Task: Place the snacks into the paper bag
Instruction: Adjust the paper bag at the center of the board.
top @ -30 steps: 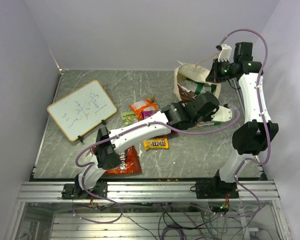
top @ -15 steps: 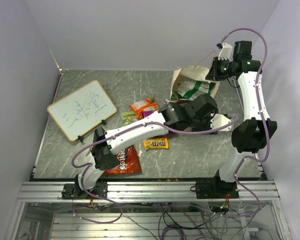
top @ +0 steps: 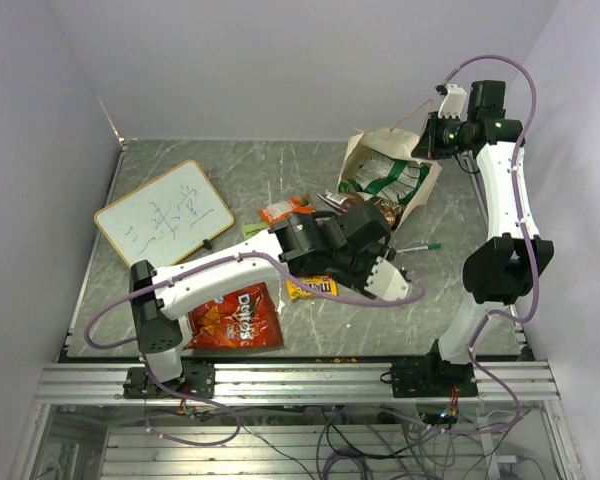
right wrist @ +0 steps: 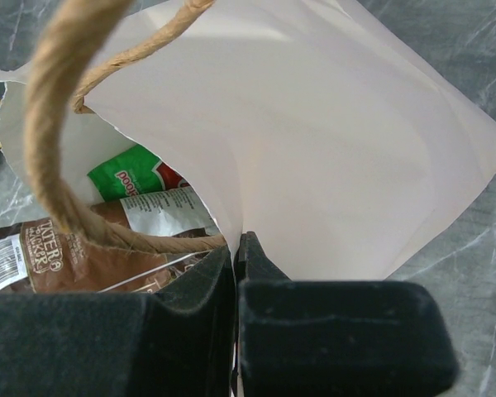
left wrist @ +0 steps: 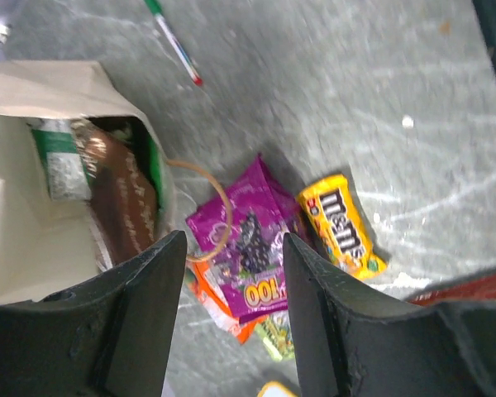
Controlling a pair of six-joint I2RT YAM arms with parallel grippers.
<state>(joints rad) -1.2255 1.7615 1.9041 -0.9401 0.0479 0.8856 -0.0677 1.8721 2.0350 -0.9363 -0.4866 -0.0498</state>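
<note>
Beige paper bag [right wrist: 314, 149], rim pinched tight in the right claw [right wrist: 234, 252]; the left claw [left wrist: 233, 248] hangs spread and empty over a purple packet [left wrist: 252, 236] and yellow M&M's [left wrist: 339, 223] on the worktop [left wrist: 355, 83].

The left gripper [left wrist: 233, 241] has opened and drawn back from the paper bag [top: 360, 150], leaving the brown pouch [left wrist: 128, 203] inside.

Beige paper bag [right wrist: 314, 149] mouth open; brown pouch [left wrist: 128, 198] fills btm half, twisted paper handle [right wrist: 50, 124] loops across entry. Free room: grey table [top: 260, 170] L of bag.
</note>
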